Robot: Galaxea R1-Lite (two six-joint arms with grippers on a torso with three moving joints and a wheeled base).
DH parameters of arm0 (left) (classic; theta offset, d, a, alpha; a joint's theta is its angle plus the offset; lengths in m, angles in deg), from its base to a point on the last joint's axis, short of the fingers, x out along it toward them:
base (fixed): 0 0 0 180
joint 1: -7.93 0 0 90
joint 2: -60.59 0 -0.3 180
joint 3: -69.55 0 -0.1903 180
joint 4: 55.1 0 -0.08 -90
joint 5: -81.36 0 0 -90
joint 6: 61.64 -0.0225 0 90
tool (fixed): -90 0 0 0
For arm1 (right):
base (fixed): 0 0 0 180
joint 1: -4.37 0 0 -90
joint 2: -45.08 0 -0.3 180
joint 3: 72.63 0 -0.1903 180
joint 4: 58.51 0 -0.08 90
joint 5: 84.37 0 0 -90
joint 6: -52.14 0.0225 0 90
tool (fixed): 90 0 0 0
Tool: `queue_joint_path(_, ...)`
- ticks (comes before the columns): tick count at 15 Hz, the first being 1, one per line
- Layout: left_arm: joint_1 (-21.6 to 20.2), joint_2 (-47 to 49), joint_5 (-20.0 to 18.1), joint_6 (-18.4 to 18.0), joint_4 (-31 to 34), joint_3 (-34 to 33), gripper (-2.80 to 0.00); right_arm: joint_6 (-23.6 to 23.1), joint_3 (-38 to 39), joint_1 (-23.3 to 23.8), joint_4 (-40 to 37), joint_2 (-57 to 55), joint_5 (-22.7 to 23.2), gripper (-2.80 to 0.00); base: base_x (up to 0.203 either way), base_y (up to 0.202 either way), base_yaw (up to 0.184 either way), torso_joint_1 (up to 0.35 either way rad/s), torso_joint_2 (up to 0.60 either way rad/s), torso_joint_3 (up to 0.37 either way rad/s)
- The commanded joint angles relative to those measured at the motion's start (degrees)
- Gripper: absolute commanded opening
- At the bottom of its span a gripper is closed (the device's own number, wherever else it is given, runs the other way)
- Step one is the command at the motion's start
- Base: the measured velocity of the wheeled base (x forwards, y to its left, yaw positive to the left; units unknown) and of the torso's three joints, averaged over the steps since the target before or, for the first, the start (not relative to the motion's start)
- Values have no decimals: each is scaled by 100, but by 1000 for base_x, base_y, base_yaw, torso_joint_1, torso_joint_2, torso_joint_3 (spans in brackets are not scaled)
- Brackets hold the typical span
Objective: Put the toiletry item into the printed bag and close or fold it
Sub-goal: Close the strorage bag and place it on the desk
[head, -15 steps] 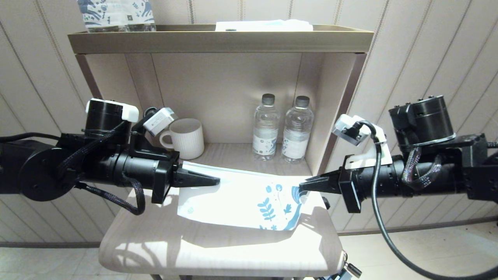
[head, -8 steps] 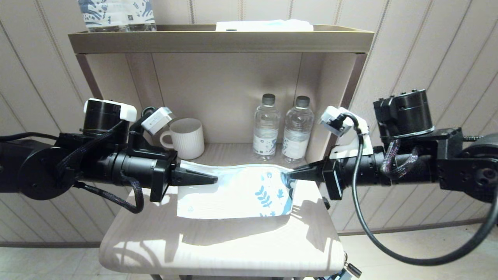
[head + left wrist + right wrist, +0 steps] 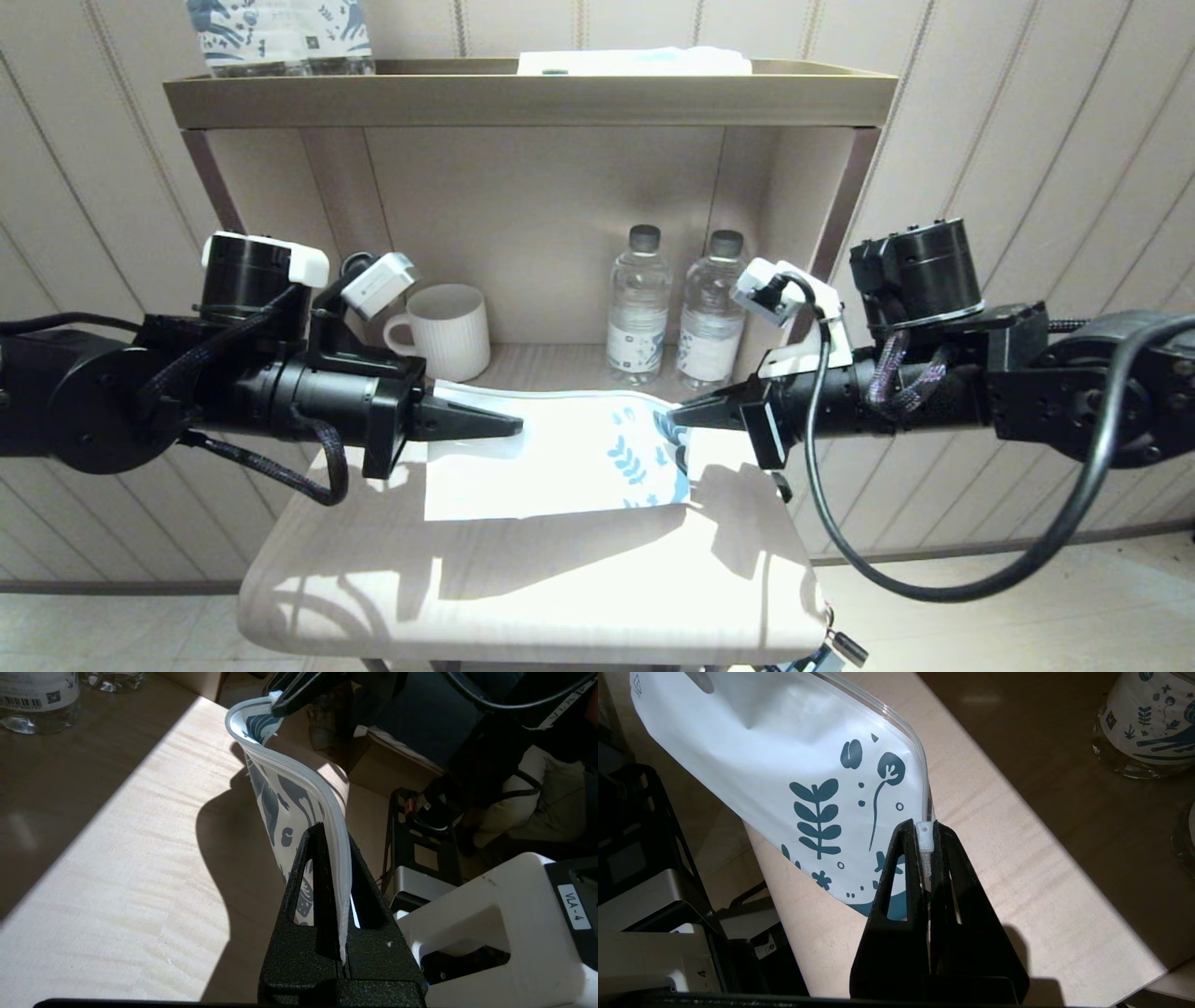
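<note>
The printed bag (image 3: 551,462), white with blue leaf prints at its right end, hangs between both grippers just above the pale wooden table (image 3: 523,597). My left gripper (image 3: 513,427) is shut on the bag's plain left end along the zip edge (image 3: 337,868). My right gripper (image 3: 677,415) is shut on the small clear zip slider (image 3: 925,836) at the printed end. The bag (image 3: 285,788) bows in an S-curve between the two grippers. In the right wrist view the bag (image 3: 775,760) slopes down toward the table edge. The toothbrush is not visible in any view.
Behind the bag, inside the shelf niche, stand a white ribbed mug (image 3: 450,331) and two water bottles (image 3: 639,303) (image 3: 714,308). The shelf top (image 3: 523,98) carries blue-patterned wrapped bottles (image 3: 280,35) and a white packet (image 3: 635,62). The table's front edge (image 3: 523,644) is rounded.
My right gripper has travelled left toward the left gripper, carrying the printed end with it. The bag now spans a shorter width and bows. The left gripper has barely moved.
</note>
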Motion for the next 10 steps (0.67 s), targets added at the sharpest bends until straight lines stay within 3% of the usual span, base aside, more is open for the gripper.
queue_joint_path(1, -7, 53, -10, 1, -13, 12, 0, -7, 18, 3, 12, -61, 9, -280, 0, 0, 0, 0, 0, 0)
queue_joint_path(10, -335, 222, 40, -91, -52, 229, 0, 292, -166, 73, 3, -132, -117, -280, 0, 0, 0, 0, 0, 0)
